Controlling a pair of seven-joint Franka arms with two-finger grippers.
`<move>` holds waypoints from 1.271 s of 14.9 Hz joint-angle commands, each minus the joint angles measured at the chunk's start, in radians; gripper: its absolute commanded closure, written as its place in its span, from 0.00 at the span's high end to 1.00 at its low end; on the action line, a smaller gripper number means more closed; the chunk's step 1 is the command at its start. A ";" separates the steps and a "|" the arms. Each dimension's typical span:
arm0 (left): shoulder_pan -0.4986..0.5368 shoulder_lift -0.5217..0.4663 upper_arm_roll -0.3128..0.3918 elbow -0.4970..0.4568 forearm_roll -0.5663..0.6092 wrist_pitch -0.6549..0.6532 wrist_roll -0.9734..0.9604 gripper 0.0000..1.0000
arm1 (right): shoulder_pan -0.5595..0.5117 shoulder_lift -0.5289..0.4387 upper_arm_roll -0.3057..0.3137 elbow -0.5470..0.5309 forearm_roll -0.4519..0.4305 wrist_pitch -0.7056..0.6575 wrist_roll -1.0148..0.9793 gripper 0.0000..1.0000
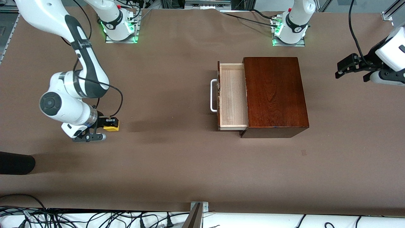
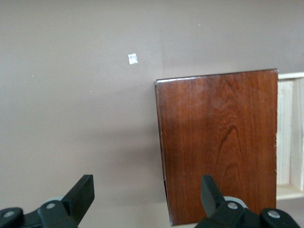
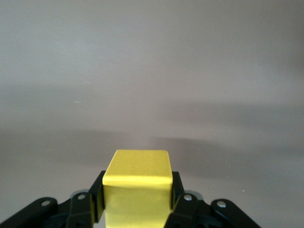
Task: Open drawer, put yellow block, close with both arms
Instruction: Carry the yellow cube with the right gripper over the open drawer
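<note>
Low at the left of the front view, my right gripper (image 1: 108,123) is clenched on the yellow block (image 1: 111,125). In my right wrist view the fingers (image 3: 96,197) press both sides of the yellow block (image 3: 137,187), which fills the gap between them. I judge it is well clear of the brown table (image 1: 177,164).

Higher up, in the middle of the frame, the drawer (image 1: 232,96) stands pulled out of the dark wooden box (image 1: 274,95), its pale inside bare and its white handle (image 1: 213,95) facing my block. So opening is done and grasping is done.

At the upper right edge my left gripper (image 1: 348,68) waits in the air, jaws spread and empty, looking down on the box.

Left to do, as I reckon it: carry the block to the drawer, drop it in, then shut the drawer with both arms.
</note>
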 commanded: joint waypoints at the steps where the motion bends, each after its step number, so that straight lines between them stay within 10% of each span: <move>1: 0.015 -0.029 0.003 -0.081 0.009 0.049 -0.003 1.00 | 0.063 0.005 0.000 0.145 0.004 -0.144 -0.052 0.00; 19: 0.057 -0.039 -0.073 -0.091 0.075 0.040 -0.014 1.00 | 0.704 0.154 0.026 0.558 -0.159 -0.212 -0.176 0.00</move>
